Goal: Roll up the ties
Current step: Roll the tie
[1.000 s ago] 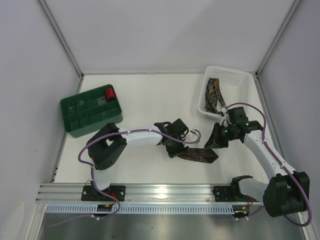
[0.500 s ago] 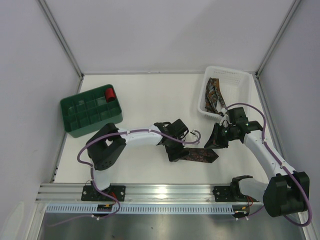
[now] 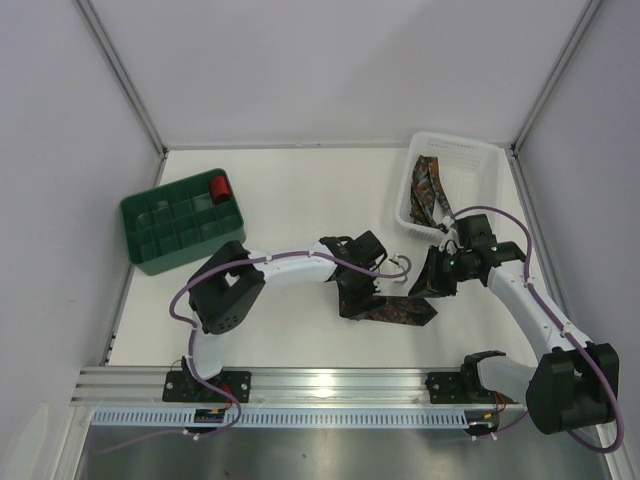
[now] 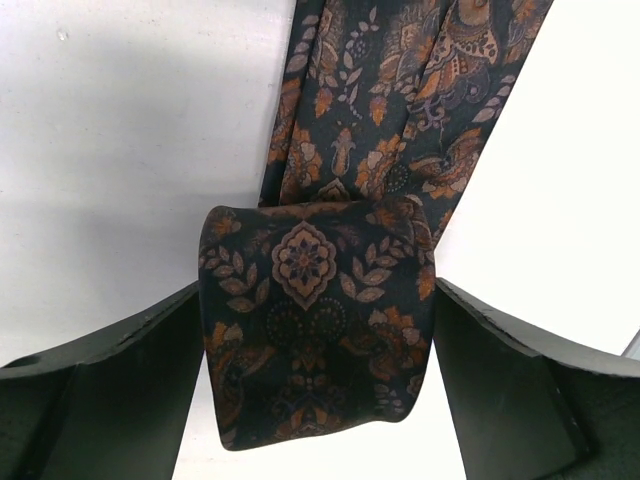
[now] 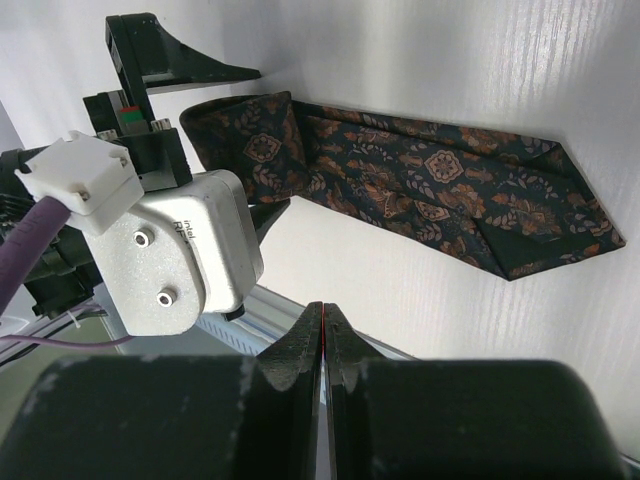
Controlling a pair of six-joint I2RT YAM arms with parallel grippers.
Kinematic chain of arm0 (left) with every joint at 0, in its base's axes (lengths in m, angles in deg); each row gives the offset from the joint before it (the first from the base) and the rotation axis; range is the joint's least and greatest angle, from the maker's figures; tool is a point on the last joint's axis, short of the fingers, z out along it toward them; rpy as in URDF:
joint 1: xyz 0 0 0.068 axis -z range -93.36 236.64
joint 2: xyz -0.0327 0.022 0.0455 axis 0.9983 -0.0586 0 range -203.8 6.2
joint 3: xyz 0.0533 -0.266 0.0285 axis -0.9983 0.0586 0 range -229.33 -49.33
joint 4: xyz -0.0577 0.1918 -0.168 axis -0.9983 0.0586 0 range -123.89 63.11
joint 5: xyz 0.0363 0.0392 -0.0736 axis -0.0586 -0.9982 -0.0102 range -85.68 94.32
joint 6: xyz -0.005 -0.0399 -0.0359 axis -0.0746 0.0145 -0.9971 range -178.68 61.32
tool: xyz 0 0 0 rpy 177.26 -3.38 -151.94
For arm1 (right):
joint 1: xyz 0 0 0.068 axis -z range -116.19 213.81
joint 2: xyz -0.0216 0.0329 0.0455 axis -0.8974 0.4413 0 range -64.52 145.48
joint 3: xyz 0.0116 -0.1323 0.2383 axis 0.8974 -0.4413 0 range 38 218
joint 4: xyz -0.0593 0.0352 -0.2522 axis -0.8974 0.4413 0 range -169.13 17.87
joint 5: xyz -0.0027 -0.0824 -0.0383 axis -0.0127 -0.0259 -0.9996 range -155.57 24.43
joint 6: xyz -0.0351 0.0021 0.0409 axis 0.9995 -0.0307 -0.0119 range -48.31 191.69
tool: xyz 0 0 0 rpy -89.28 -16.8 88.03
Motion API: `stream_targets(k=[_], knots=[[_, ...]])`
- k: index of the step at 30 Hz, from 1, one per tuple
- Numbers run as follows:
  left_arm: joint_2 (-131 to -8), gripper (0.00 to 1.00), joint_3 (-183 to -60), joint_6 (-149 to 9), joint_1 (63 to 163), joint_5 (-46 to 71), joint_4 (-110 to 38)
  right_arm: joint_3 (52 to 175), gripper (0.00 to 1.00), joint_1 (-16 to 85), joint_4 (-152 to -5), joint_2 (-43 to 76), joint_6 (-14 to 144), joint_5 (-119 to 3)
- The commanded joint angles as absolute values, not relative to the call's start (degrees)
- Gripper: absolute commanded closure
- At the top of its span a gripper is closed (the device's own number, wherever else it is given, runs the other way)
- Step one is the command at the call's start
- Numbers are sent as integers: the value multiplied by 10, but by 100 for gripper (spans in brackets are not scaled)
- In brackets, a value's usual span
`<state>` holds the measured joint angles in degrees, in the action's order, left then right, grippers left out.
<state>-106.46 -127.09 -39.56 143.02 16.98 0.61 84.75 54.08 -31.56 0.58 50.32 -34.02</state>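
One patterned tie [image 3: 398, 309] lies flat on the table between the arms, its pointed wide end to the right [image 5: 560, 235]. Its left end is folded back over itself [image 4: 312, 330]. My left gripper [image 4: 318, 300] is open, with one jaw on each side of that folded end, touching or nearly touching its edges; from above it is at the tie's left end [image 3: 352, 298]. My right gripper [image 5: 325, 312] is shut and empty, hovering over the back edge of the tie's right part. A second tie [image 3: 428, 186] lies in the white basket [image 3: 470, 150].
A green compartment tray [image 3: 165, 240] stands at the left with a small red roll [image 3: 219, 186] in a back compartment. The left wrist's camera housing [image 5: 180, 250] sits close in front of my right gripper. The metal rail [image 3: 330, 382] runs along the near edge.
The left arm has shifted a little to the right and its wrist has turned over the tie's left end. The right arm and the basket tie have not moved.
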Motion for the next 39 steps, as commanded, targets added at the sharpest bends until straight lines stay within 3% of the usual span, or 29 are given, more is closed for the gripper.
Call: stream_targets(k=[1, 17, 24, 30, 32, 39], knots=[[-1072, 7, -1289, -383, 1433, 194, 16, 849, 92, 542, -325, 0, 503, -331], [-1096, 18, -1264, -417, 1478, 132, -30, 848, 92, 541, -328, -1, 503, -328], [-1081, 31, -1252, -435, 1481, 121, -49, 848, 92, 541, -333, 1, 502, -326], [-1073, 49, -1237, -440, 1483, 119, -58, 847, 92, 541, -336, 3, 501, -324], [-1070, 50, -1233, -441, 1483, 121, -59, 847, 92, 541, -337, 3, 501, -325], [-1058, 22, -1222, -437, 1483, 128, -58, 846, 92, 539, -339, 5, 501, -324]])
